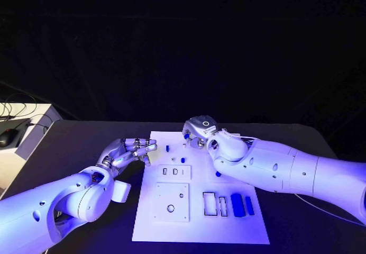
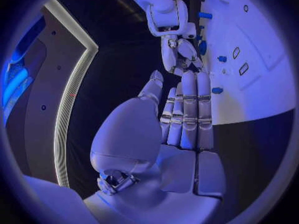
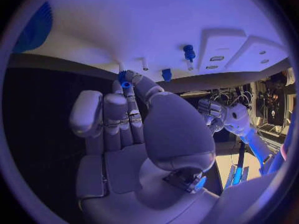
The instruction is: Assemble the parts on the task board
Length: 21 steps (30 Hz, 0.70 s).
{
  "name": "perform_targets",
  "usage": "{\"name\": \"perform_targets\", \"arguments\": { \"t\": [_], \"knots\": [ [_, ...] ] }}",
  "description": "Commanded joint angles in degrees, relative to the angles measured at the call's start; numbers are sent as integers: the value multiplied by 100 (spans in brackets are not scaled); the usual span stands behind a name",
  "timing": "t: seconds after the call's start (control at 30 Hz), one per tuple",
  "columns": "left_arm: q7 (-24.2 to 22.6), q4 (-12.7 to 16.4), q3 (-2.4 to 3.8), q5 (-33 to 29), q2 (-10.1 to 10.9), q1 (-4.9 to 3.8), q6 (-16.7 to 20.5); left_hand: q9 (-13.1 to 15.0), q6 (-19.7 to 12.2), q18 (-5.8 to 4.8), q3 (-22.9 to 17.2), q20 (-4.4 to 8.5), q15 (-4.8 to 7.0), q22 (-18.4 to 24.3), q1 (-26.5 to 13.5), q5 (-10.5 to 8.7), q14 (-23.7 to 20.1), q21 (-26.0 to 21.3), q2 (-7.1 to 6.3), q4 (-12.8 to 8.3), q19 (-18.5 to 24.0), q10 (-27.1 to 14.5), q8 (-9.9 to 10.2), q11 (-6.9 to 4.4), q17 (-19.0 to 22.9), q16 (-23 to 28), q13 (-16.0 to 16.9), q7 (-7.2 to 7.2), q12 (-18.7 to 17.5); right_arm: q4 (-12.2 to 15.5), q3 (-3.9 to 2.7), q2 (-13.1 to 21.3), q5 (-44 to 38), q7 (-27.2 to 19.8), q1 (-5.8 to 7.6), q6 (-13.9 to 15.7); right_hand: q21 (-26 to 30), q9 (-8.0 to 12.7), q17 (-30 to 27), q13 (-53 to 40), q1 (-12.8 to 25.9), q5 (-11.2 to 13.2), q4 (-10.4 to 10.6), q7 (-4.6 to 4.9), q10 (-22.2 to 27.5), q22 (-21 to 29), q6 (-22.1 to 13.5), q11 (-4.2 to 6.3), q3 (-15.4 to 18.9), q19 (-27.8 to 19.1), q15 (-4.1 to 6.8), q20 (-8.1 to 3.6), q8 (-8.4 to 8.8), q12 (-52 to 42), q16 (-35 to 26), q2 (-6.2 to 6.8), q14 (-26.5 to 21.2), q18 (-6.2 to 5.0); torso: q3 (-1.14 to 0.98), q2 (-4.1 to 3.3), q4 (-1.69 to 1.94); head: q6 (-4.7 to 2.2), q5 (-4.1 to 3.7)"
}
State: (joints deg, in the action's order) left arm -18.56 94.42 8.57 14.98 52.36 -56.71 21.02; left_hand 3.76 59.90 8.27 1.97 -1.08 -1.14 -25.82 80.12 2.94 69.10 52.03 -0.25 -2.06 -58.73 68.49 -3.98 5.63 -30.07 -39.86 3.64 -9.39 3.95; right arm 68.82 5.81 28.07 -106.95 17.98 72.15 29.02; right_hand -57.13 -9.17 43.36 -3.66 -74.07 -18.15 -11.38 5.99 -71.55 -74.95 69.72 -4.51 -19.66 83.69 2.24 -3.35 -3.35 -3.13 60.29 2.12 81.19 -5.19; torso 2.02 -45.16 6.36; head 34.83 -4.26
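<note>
A small blue part [image 3: 124, 79] is pinched at the fingertips of the right hand [image 1: 200, 132], which hovers over the far edge of the task board [image 1: 200, 233]; this appears to be the carry-and-insert step. The left hand [image 1: 128, 152] holds nothing, fingers extended and close together, just beside the board's left edge. The next move likely requires aligning the part with a seat near the standing blue peg [image 3: 189, 52] beyond the fingertips, then lowering it straight.
</note>
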Motion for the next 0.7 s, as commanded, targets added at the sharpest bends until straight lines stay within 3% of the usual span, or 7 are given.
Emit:
{"name": "perform_targets", "arguments": {
  "t": [0.03, 0.7],
  "knots": [
    [-28, 13, 4, -4, -2, 3, -105, 4, -26, 65, 9, -34, -23, 5, -48, -8, -1, 39, 2, -21, 13, -37, 5, 14, 8, 20, -6, 0, 0, -24, -5, -10, -170, 71, 3, -30, 14, -6, 2, -6, -80, 7, 19, -9, -217, -759, 39, 192, -18, 246, 16, 13, -33, -34, -26, -120, 11, -73, 5, -4, 2, 6, -2],
    [-22, 10, 4, -4, 4, 2, -119, 4, -31, 66, 13, -36, -26, 16, -49, -9, -9, 47, 1, -23, 16, -52, 4, 17, 8, 29, -6, 1, 0, -117, -4, -83, -253, 68, 3, -74, 47, -4, -5, -5, -72, 41, 53, -12, -201, -755, 32, 188, 6, 244, 13, 15, -31, -33, -42, -110, 4, -72, 15, -30, 6, 18, 25]
  ]
}}
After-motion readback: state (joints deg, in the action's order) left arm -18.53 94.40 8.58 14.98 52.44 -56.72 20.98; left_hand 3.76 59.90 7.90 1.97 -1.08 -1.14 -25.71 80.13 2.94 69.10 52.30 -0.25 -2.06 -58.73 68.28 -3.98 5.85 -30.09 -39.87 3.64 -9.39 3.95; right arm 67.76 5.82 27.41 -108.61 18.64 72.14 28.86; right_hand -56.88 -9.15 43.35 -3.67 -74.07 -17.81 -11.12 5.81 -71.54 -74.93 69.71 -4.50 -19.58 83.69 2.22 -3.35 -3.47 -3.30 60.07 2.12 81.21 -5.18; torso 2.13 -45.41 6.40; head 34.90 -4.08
